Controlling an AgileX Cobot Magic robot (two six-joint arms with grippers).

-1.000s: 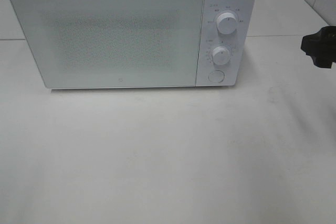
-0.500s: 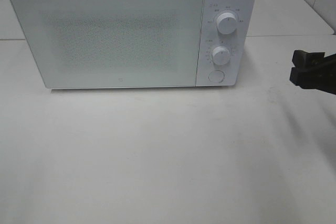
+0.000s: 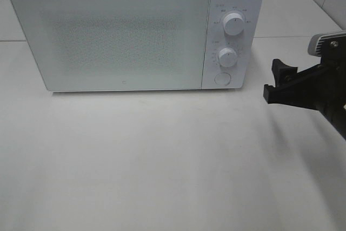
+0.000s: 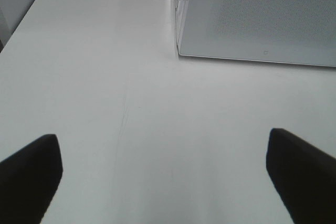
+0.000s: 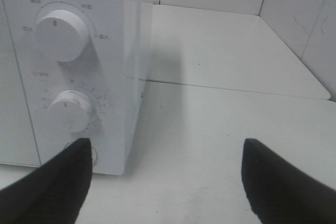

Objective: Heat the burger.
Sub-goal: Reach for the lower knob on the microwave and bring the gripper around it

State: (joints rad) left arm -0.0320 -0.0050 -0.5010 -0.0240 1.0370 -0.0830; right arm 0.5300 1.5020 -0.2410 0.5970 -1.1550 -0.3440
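White microwave (image 3: pixel 124 36) stands shut, burger nowhere in view; right gripper (image 3: pixel 274 79) gapes empty near its door button (image 3: pixel 222 78), left gripper (image 4: pixel 165 182) gapes over the table (image 4: pixel 105 77); aimed high, a finger could turn the lower dial (image 3: pixel 228 57).

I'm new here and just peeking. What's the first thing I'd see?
A big white microwave stands at the back of the white table, its door shut. On its right panel sit an upper knob, a lower knob and a button below them. The black right gripper pokes in at the right edge, open and empty, beside that panel.
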